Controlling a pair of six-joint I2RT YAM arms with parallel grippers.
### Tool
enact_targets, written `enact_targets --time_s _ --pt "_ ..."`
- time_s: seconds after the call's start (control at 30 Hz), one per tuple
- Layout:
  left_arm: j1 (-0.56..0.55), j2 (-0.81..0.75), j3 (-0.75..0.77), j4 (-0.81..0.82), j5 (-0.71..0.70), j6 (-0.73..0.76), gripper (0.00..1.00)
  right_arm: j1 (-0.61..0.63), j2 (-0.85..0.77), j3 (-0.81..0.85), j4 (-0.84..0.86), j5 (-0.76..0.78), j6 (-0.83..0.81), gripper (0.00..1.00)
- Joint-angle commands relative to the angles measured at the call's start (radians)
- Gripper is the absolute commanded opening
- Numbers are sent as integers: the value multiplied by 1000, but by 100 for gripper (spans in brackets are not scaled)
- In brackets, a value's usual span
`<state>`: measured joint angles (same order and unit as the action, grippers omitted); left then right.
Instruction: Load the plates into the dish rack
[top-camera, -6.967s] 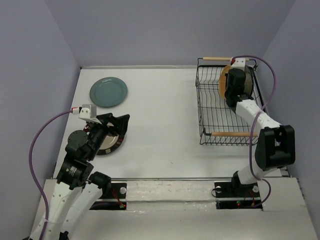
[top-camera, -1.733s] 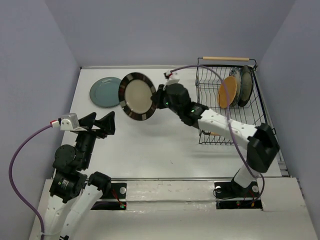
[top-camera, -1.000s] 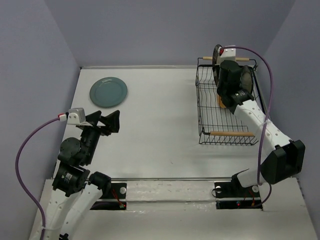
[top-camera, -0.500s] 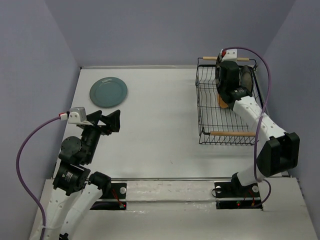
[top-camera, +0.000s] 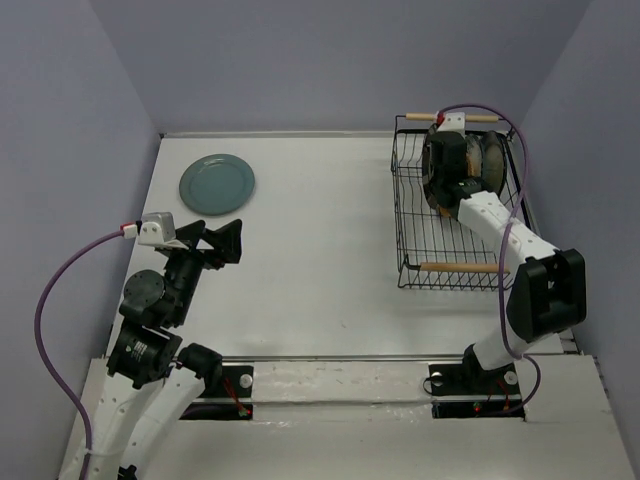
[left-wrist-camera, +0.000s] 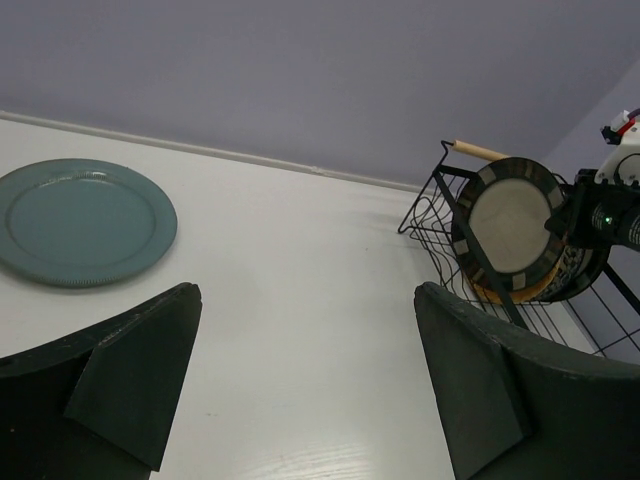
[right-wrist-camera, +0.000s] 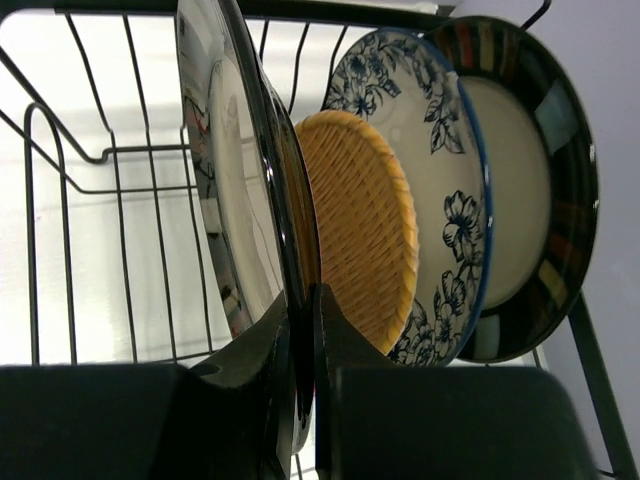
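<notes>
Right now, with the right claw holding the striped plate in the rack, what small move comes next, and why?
Probably ease the striped plate straight down until it seats between the rack wires. The right claw is shut on its rim, it stands upright close beside the orange plate, and whether its bottom edge rests on the wires is hidden.

One teal plate (top-camera: 217, 184), two striped-rimmed plates (right-wrist-camera: 530, 180), one orange-tan plate (right-wrist-camera: 365, 230), one floral plate (right-wrist-camera: 440, 150), one dish rack (top-camera: 430, 235).
</notes>
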<state>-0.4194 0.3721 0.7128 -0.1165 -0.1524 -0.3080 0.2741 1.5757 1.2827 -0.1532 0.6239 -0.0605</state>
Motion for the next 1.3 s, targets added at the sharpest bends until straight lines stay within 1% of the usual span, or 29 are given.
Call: enact_targets --time_s 0.0,0.33,0.57,0.73,0.9,1.0,1.07,1.1,1.13,1.23,1.27 --pt "4 14 -3 52 8 17 99 -7 -19 27 184 28 30 7" --pt "13 27 -4 52 13 14 99 -7 24 20 188 65 57 7" --pt "18 36 -4 52 16 14 99 -7 50 33 181 85 134 7" --pt "21 41 -4 54 19 14 99 -7 90 59 179 92 136 7" --pt "27 41 -4 52 19 10 99 -7 116 63 201 60 114 8" --pt "27 48 -6 55 27 9 99 -7 125 64 216 44 94 12" --pt "30 53 -4 55 31 7 99 -7 121 67 219 34 73 17" --pt "28 54 -4 55 31 7 99 -7 118 64 218 40 73 21" --pt "30 54 -4 57 31 7 99 -7 113 60 219 46 73 21" --pt "33 56 -6 58 39 3 99 -7 93 40 221 51 71 34" --pt "34 56 -6 60 42 1 99 -7 90 35 222 57 71 36"
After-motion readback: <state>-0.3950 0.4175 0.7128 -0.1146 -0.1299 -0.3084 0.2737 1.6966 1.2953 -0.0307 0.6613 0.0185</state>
